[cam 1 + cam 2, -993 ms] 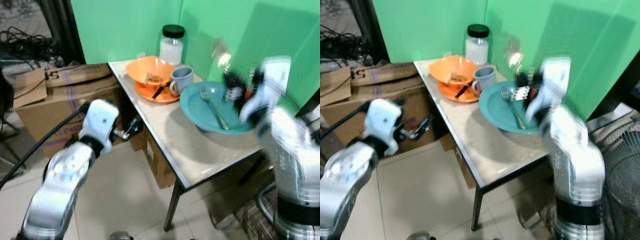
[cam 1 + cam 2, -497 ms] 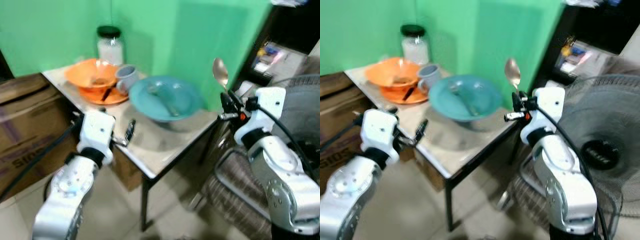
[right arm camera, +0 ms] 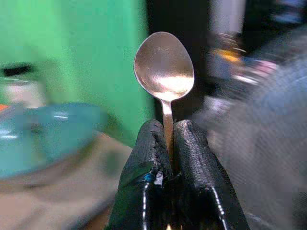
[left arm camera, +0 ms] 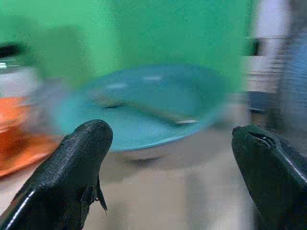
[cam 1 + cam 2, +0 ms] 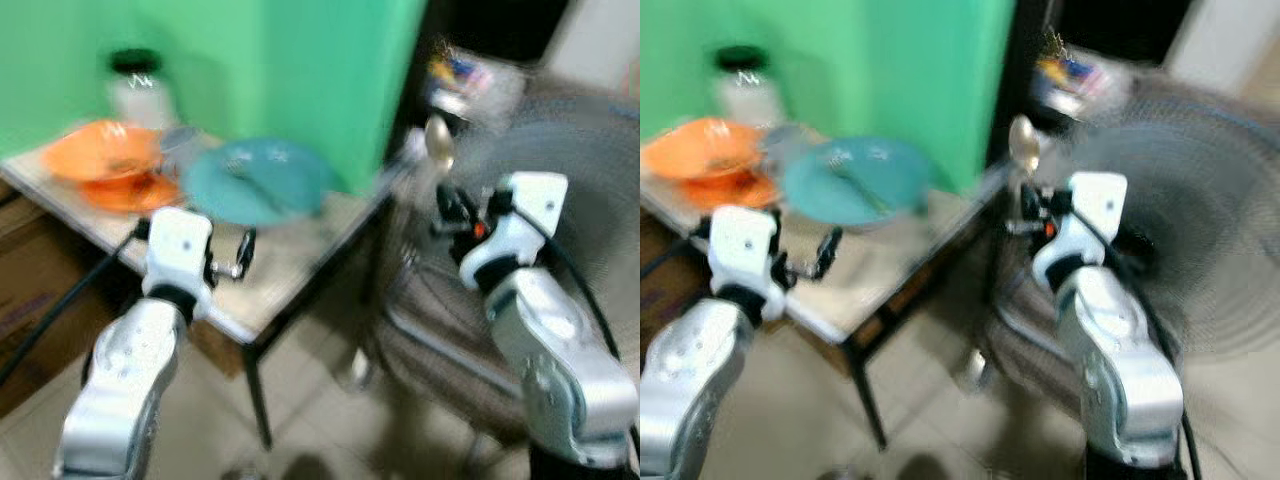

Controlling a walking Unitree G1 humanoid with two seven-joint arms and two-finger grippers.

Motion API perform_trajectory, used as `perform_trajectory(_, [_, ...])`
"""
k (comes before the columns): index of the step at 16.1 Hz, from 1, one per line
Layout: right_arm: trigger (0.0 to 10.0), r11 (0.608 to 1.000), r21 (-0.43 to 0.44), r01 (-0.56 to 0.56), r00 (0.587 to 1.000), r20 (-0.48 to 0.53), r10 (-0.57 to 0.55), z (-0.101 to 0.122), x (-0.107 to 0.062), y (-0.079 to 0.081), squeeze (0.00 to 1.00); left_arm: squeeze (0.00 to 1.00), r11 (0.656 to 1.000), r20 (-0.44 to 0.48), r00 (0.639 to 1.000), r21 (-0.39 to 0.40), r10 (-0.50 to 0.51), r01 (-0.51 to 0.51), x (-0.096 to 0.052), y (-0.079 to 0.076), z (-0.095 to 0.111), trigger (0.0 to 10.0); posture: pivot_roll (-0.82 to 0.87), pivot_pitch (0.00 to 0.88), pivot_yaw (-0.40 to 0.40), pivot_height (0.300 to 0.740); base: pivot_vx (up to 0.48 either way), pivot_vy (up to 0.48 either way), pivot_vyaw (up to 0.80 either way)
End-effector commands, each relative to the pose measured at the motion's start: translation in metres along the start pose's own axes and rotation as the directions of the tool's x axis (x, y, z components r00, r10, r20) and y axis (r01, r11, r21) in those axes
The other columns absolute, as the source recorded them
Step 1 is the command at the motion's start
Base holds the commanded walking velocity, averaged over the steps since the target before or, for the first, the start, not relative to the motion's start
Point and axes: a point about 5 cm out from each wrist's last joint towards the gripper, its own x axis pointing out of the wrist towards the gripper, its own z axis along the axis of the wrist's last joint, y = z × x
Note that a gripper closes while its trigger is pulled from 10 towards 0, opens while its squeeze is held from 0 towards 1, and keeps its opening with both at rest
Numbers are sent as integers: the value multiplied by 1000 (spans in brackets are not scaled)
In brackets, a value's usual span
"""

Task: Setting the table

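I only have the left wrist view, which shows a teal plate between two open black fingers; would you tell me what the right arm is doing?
Observer: The right claw is shut on a spoon, bowl end up.
Operator: Thanks. Is it over the table?
Observer: No, it is off the table, beside its right edge.
Operator: What stands behind it?
Observer: A large fan, blurred.

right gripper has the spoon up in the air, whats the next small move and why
Probably keep turning right, away from the table, with the right gripper held up. It is shut on the spoon, held upright past the table's edge, while the teal plate sits well to its left. The left gripper is open and holds nothing.
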Motion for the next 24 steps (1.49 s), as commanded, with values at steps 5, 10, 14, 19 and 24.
perform_trajectory(5, [10000,995,-85,46,999,4,-46,-12,6,-14,0,0,1000,5,1000,18,18,-18,-1,8,0,10000,162,0,-58,740,0,0,-800])
perform_trajectory(10, [10000,996,-70,53,998,46,-50,-26,5,-15,0,0,1000,-5,1000,-15,-15,15,-3,7,-4,10000,188,0,-58,740,0,0,-800])
perform_trajectory(14, [10000,996,-80,48,994,101,-40,-8,1,-8,0,0,998,-1,1000,-55,7,-7,7,10,-6,10000,130,0,-12,740,0,0,-800])
perform_trajectory(19, [10000,993,-76,85,995,68,-79,-11,-2,-8,0,0,989,112,987,-106,117,-105,14,21,11,10000,114,0,23,740,0,0,-800])
perform_trajectory(24, [10000,985,-60,160,981,123,-152,4,-9,-17,0,0,999,81,996,-6,-38,38,28,14,10,10000,109,0,84,740,0,0,-800])
